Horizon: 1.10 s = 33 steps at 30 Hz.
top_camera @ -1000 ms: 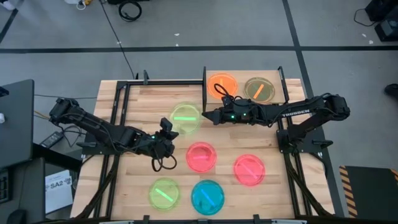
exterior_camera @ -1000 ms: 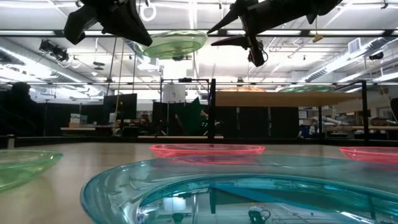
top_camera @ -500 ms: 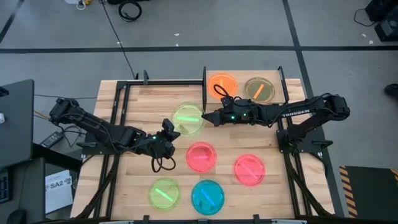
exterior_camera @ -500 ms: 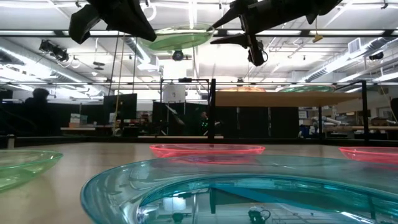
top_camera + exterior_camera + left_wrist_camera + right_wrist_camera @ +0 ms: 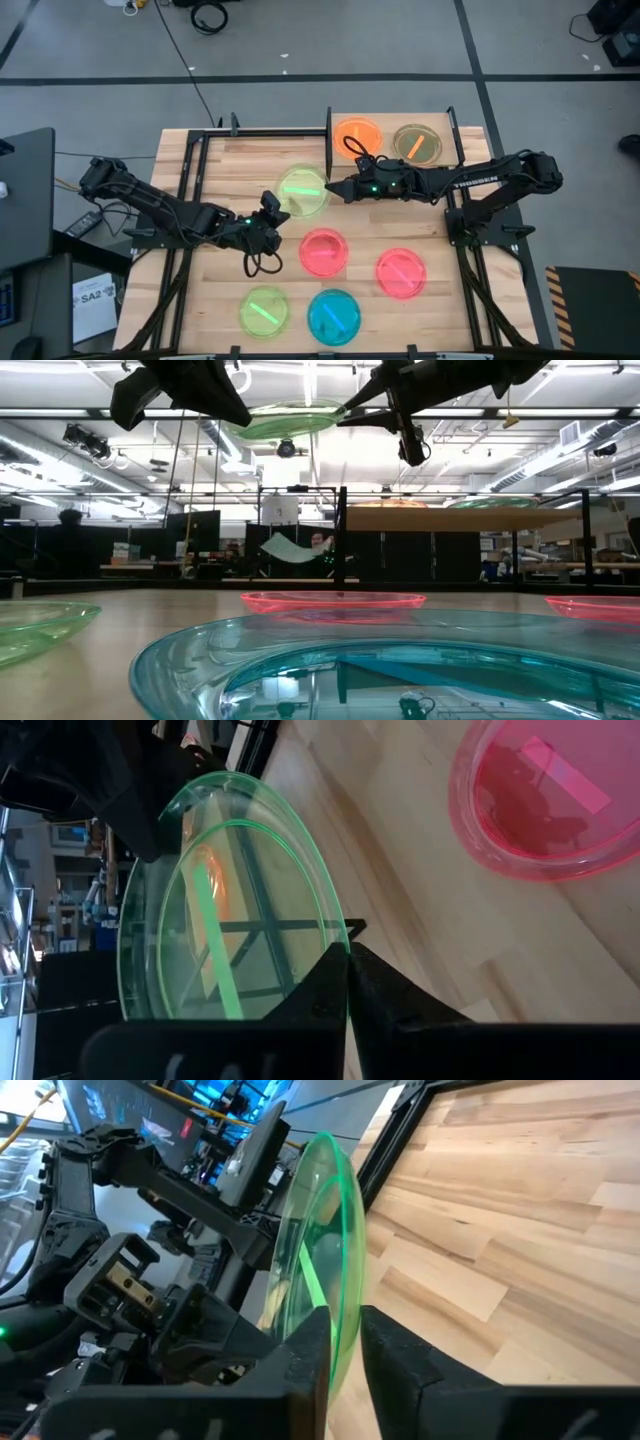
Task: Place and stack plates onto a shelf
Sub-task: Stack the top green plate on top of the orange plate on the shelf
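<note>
- High view: a green plate (image 5: pixel 301 191) is hanging above the table (image 5: pixel 220 160), just beside the shelf (image 5: pixel 385 122), with only the left arm gripping it.
- The left gripper (image 5: pixel 272 206) is clamping the plate's near-left rim, its fingers (image 5: pixel 330 990) pressed closed on the edge (clear in the left wrist view).
- The right gripper (image 5: pixel 333 187) is at the opposite rim, fingers (image 5: pixel 310 1345) still part open around the plate's edge.
- On the shelf, an orange plate (image 5: pixel 357 135) and a greenish plate with an orange stripe (image 5: pixel 417 143) are sitting side by side.
- On the table, two pink plates (image 5: pixel 323 251) (image 5: pixel 401 272), another green plate (image 5: pixel 264 311) and a teal plate (image 5: pixel 333 316) are lying flat, apart from one another.
</note>
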Motion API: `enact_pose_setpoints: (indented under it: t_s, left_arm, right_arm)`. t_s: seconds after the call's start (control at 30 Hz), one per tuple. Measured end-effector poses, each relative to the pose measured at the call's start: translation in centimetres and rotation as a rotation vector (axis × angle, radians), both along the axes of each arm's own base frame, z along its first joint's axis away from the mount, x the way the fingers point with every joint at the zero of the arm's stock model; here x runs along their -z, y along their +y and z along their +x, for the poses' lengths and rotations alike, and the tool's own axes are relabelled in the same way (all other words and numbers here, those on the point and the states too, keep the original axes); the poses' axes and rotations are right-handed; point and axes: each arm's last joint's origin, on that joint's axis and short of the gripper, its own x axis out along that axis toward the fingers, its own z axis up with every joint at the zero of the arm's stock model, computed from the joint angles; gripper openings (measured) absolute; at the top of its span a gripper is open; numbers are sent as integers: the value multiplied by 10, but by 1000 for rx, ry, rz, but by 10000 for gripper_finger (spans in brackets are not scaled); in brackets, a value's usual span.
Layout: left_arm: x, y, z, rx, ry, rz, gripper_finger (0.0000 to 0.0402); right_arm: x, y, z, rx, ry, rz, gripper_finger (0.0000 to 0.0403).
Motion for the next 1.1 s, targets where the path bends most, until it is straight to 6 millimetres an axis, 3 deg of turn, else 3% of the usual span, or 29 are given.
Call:
enact_pose_setpoints:
  t_s: [0.43,0.83,1.1]
  left_arm:
    - [-1,0,1,-4,-22,-14,43]
    - [-3,-2,3,-2,-51,-26,113]
    - [-8,-13,2,35,-111,-53,119]
  right_arm:
    - [0,0,0,0,0,-1,52]
    - [1,0,0,0,7,-1,33]
    - [2,0,-1,-7,29,-25,11]
